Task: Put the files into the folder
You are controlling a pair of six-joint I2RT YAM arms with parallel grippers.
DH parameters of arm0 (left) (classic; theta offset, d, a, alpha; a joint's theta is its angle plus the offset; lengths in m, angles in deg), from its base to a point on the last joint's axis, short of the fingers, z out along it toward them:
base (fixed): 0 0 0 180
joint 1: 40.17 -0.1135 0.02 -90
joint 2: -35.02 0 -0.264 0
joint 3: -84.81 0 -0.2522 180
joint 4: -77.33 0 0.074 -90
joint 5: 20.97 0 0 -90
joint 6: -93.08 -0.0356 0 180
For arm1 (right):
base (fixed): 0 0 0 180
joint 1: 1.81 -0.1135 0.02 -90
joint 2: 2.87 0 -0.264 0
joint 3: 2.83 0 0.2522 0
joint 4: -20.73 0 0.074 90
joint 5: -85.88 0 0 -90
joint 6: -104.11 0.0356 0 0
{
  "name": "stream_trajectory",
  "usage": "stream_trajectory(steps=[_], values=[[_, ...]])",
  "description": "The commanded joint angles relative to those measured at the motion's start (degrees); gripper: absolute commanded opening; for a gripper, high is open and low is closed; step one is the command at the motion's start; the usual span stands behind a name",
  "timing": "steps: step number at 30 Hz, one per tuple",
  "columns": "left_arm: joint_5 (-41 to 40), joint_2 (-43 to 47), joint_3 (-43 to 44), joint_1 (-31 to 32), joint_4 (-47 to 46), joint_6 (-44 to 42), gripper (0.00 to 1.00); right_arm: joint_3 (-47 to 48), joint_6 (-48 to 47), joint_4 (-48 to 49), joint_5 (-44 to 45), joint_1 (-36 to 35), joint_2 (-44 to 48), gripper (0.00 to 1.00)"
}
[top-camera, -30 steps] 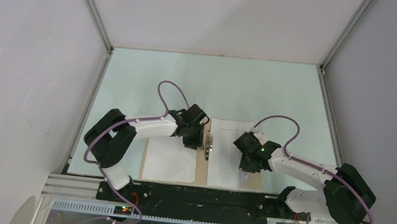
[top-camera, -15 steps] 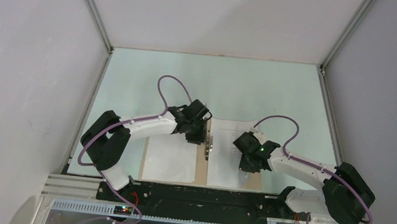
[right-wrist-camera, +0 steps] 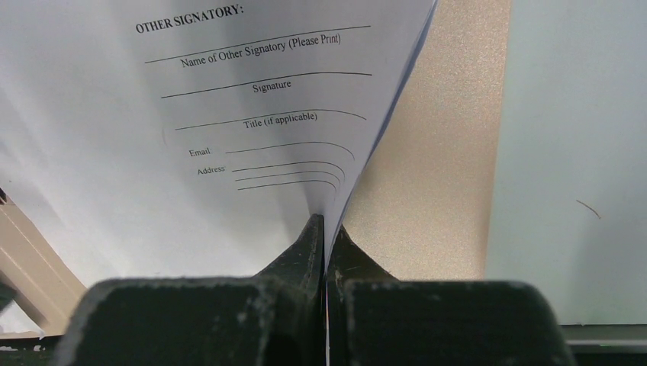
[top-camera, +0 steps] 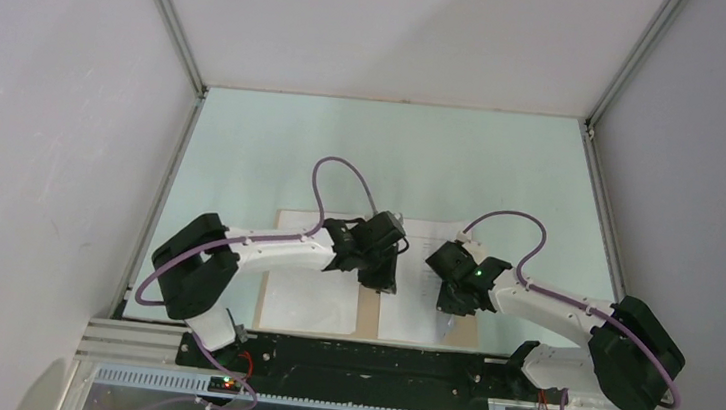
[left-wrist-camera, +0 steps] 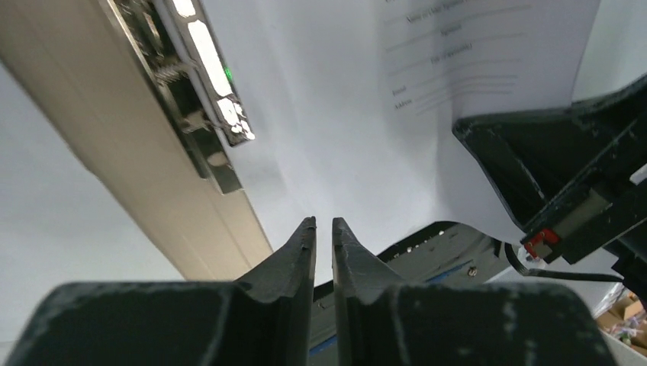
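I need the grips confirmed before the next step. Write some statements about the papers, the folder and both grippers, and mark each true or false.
1. The right gripper is shut on the edge of the printed sheet. True.
2. The folder is closed. False: it lies open on the table.
3. The left gripper grips the blank sheet. False: its jaws stand slightly apart on nothing, near the metal clip; the blank sheet lies on the folder's left half.
4. The printed sheet carries signature lines. True.
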Motion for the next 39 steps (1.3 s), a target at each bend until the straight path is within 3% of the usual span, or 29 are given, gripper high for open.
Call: stream_trajectory(steps=[1, 12, 21, 22, 25, 29, 39], values=[[0.0, 0.4, -0.8, 2.4, -3.1, 3.5, 0.18, 1.3, 0.8, 1.2, 1.2, -0.3, -0.9, 0.0], [-0.7, -3.9, -4.4, 4.1, -3.6, 5.3, 0.04, 1.4, 1.4, 1.2, 1.2, -0.4, -0.2, 0.0], [-1.4, -7.2, -6.4, 4.4, -3.5, 6.6, 0.0, 1.4, 1.6, 0.9, 1.2, -0.2, 1.1, 0.01], [-1.5, -7.2, -6.6, 4.4, -3.5, 6.7, 0.0, 1.4, 1.6, 0.4, 1.2, 0.0, 1.6, 0.05], [-1.5, -7.4, -7.1, 4.4, -3.5, 7.2, 0.0, 2.6, 1.1, -2.1, 2.3, 1.2, 5.0, 0.35], [-1.5, -7.6, -7.0, 4.4, -3.5, 7.4, 0.0, 5.7, -1.8, -8.1, 3.4, 5.0, 11.0, 0.58], [-1.4, -7.5, -6.3, 4.3, -3.5, 7.5, 0.0, 11.8, -10.7, -14.7, 1.1, 18.0, 18.5, 0.64]])
